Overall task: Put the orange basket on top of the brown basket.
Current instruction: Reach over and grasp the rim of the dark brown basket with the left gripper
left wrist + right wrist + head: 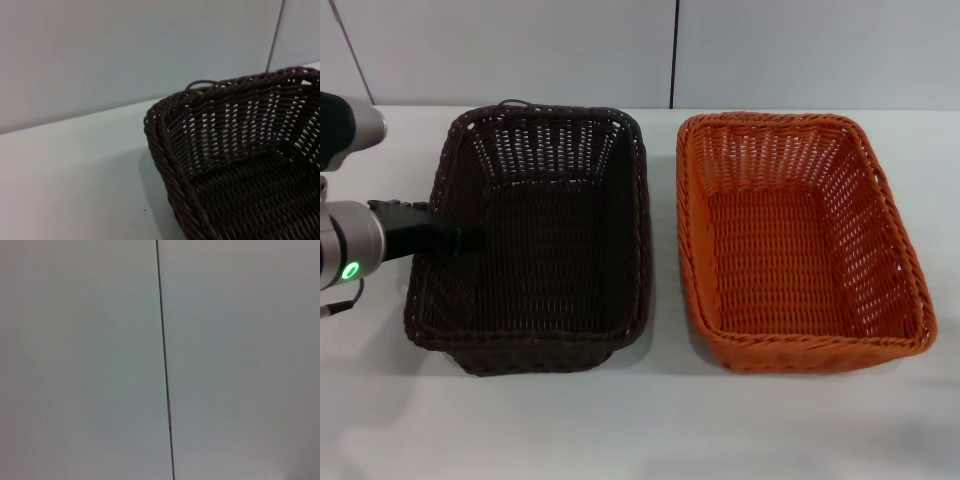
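Table (640, 430): white, bearing both baskets side by side, rims near each other but apart.
Brown basket (535, 240): on the robot's left half of the table, upright, empty; seen close in the left wrist view (235, 150), one corner and braided rim.
Orange basket (800, 240): on the right half, upright, empty, not yet lifted; nothing touching it.
Left gripper (445, 240): at the outer long rim of the brown basket, dark fingers reaching over or against that rim; cannot tell how far open, nor whether anything is pinched, dark on dark.
Right gripper: out of the head view; right wrist camera facing only a blank wall with a seam (165, 360).
Step in hand: judged as the start, stacking not begun; left arm seemingly set to grip the brown basket.
Doing it well: pinch the orange basket by its braided rim, midway along a side, to keep it level; lift clear of both rims before crossing; line up the long sides with the brown basket, then lower straight so the sloped walls nest.
Risk: openwork weave likely light and springy, so a corner grip may tilt it; brown basket may slide if nudged.
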`<action>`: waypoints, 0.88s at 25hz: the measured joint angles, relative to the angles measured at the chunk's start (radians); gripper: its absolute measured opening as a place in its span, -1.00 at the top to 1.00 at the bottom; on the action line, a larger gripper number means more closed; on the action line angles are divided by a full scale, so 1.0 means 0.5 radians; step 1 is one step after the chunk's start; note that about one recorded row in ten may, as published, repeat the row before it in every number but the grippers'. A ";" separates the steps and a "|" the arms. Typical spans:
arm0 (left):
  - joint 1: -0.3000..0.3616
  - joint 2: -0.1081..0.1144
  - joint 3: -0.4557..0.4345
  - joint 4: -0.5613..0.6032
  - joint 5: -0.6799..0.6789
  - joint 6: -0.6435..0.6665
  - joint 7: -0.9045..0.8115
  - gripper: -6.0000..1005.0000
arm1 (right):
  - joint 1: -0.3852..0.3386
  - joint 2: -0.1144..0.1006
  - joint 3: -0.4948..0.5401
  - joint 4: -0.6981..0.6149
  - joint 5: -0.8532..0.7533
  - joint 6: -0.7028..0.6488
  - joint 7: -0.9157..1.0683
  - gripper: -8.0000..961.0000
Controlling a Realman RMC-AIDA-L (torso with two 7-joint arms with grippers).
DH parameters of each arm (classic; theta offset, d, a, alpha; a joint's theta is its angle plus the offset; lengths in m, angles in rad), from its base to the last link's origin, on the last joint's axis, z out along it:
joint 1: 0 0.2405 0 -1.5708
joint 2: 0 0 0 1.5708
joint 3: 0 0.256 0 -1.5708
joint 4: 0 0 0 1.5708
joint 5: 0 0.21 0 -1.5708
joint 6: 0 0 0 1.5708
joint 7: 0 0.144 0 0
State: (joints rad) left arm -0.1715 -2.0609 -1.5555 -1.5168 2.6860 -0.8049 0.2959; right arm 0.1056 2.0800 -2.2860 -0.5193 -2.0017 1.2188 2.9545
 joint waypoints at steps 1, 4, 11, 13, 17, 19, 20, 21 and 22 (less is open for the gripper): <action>0.000 0.000 0.000 0.000 0.000 0.000 0.000 -0.60 | 0.000 0.000 0.000 0.000 0.000 -0.002 0.000 -0.71; -0.042 0.000 0.000 0.052 0.000 0.000 0.006 -0.60 | 0.000 0.000 0.000 0.000 0.000 -0.005 0.000 -0.71; -0.081 0.004 -0.006 0.067 0.007 -0.051 0.011 -0.46 | -0.004 0.000 0.001 -0.002 0.000 -0.005 0.000 -0.71; -0.099 0.006 -0.008 0.084 0.019 -0.064 0.015 -0.32 | -0.003 0.000 0.000 -0.004 0.000 -0.005 0.000 -0.71; -0.106 0.002 -0.005 0.078 0.058 -0.073 0.015 -0.09 | -0.002 0.000 -0.002 -0.008 0.000 -0.005 0.000 -0.71; -0.093 0.002 -0.001 0.042 0.060 -0.077 0.017 0.01 | -0.002 0.000 -0.002 -0.010 0.000 -0.005 0.000 -0.71; -0.089 0.003 0.000 0.028 0.060 -0.078 0.020 0.06 | -0.002 0.000 -0.002 -0.011 0.000 -0.005 0.000 -0.71; -0.086 0.004 -0.002 0.017 0.061 -0.079 0.026 0.10 | -0.003 0.000 -0.002 -0.012 0.000 -0.005 0.000 -0.71; -0.087 0.005 -0.007 0.011 0.060 -0.087 0.043 0.13 | -0.003 0.000 -0.002 -0.013 0.000 -0.005 0.000 -0.71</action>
State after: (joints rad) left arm -0.2151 -2.0583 -1.5590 -1.5114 2.7161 -0.8482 0.3176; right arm 0.1043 2.0799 -2.2870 -0.5256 -2.0018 1.2164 2.9544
